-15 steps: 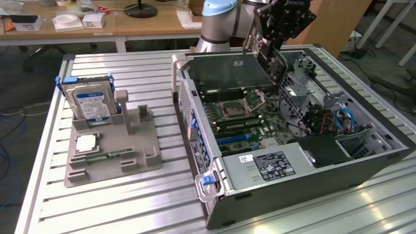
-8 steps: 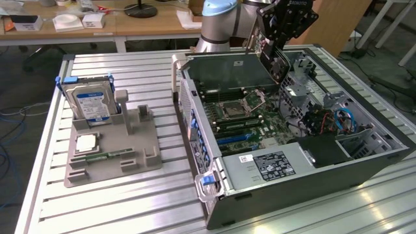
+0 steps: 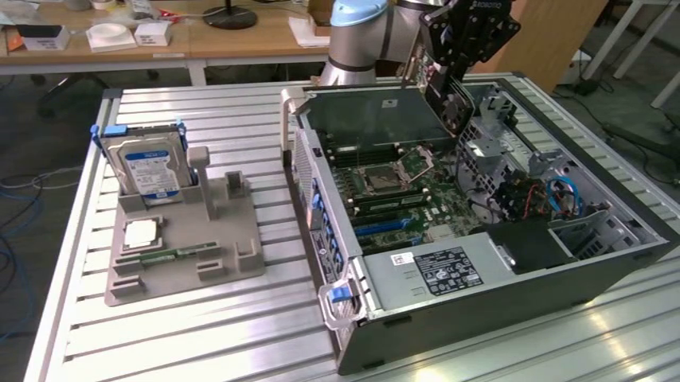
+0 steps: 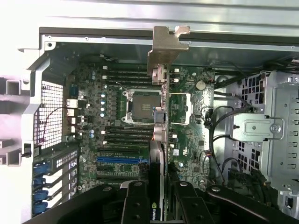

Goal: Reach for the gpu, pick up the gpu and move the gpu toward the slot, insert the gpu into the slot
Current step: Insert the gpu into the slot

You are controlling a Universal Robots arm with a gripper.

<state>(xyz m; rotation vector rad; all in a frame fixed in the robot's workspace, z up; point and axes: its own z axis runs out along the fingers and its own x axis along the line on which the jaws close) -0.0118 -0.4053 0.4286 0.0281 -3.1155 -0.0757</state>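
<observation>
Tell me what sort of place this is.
Likely a robotics lab for PC assembly: an open computer case on a slatted aluminium bench, a grey fixture holding a hard drive.

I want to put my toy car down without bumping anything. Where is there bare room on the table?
Bare table slats run between the gray holder and the computer case, and in front of the holder at the near edge. Inside the case is crowded: the gripper holds the gpu there.
</observation>
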